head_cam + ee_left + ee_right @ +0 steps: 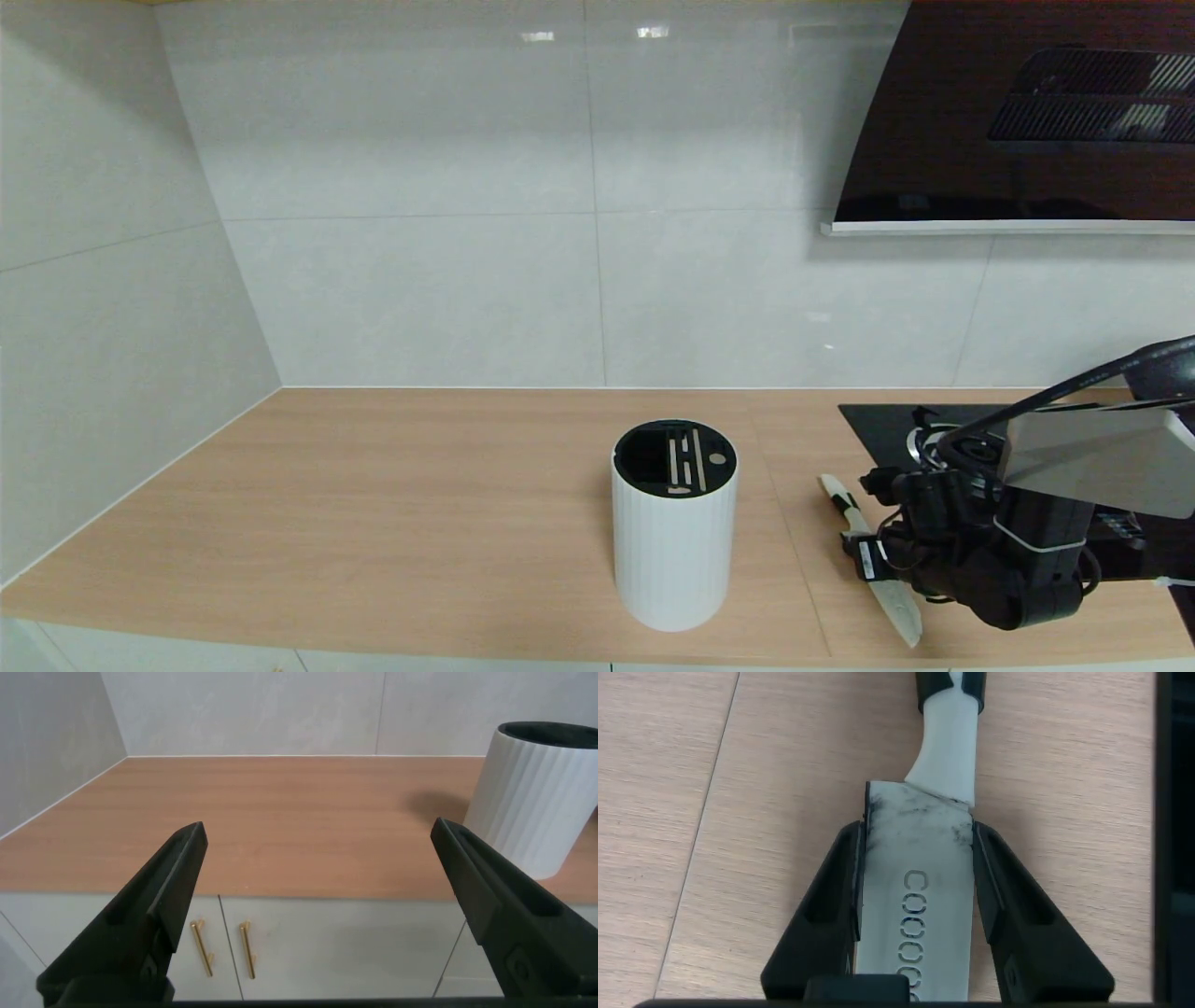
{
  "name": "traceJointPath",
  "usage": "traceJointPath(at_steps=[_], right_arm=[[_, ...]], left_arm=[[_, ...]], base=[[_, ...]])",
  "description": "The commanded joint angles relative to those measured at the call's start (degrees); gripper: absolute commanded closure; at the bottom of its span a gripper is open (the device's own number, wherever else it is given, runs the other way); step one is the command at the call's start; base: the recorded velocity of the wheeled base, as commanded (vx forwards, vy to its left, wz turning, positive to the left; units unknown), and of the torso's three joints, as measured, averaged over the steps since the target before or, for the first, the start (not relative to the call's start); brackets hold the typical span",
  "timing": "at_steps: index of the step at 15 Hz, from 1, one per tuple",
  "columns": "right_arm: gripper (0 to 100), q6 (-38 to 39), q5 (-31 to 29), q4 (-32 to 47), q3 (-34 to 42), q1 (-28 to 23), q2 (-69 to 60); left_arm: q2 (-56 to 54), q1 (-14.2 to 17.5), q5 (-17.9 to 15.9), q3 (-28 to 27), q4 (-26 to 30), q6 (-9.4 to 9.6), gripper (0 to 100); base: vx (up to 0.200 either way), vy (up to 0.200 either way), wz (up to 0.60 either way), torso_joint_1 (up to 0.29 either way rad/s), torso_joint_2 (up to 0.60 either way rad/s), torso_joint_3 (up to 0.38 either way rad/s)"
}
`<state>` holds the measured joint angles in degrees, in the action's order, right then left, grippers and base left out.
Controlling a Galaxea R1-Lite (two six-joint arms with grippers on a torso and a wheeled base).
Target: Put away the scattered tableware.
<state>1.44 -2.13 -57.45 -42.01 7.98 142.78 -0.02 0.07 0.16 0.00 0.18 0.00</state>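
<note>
A white ribbed cylindrical holder [674, 532] with a black slotted top stands upright near the middle of the wooden counter [420, 504]. To its right, a white-bladed knife [851, 518] with a white and black handle lies along the counter. My right gripper [873, 558] is over the knife. In the right wrist view its fingers [842, 887] press against both edges of the blade [920, 868], so the right gripper [920, 835] is shut on it. My left gripper [318, 833] is open with nothing in it, low in front of the counter edge, and the holder [537, 798] is off to one side.
A black cooktop [887, 425] is set into the counter at the right, just behind the knife, under a dark range hood [1027, 121]. Tiled walls close off the back and left. Cabinet doors with gold handles [248, 950] lie below the counter's front edge.
</note>
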Motion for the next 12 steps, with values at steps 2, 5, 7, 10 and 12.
traceJointPath(at_steps=[2,5,7,10,12], right_arm=[[100,0.06,-0.42,-0.29,0.0,0.01,-0.31],[100,0.93,-1.38,-0.55,0.44,0.01,-2.59],[100,2.17,-1.38,-0.47,0.7,0.01,-3.82],[100,3.57,-0.77,-0.29,5.36,0.36,-15.95],[100,3.57,-0.06,0.15,5.71,0.98,-24.04]], left_arm=[[0.02,0.01,0.02,0.0,-0.01,0.0,0],[0.02,0.01,0.02,0.0,-0.01,0.44,0],[0.02,0.01,0.02,0.0,-0.01,0.88,0],[0.02,-0.07,-0.95,-3.25,-2.91,0.62,0],[3.36,-0.6,-8.77,-10.9,1.22,-0.18,0]], base=[[0.0,0.0,0.0,0.0,0.0,0.0],[0.0,0.0,0.0,0.0,0.0,0.0],[0.0,0.0,0.0,0.0,0.0,0.0],[0.0,0.0,0.0,0.0,0.0,0.0],[0.0,0.0,0.0,0.0,0.0,0.0]])
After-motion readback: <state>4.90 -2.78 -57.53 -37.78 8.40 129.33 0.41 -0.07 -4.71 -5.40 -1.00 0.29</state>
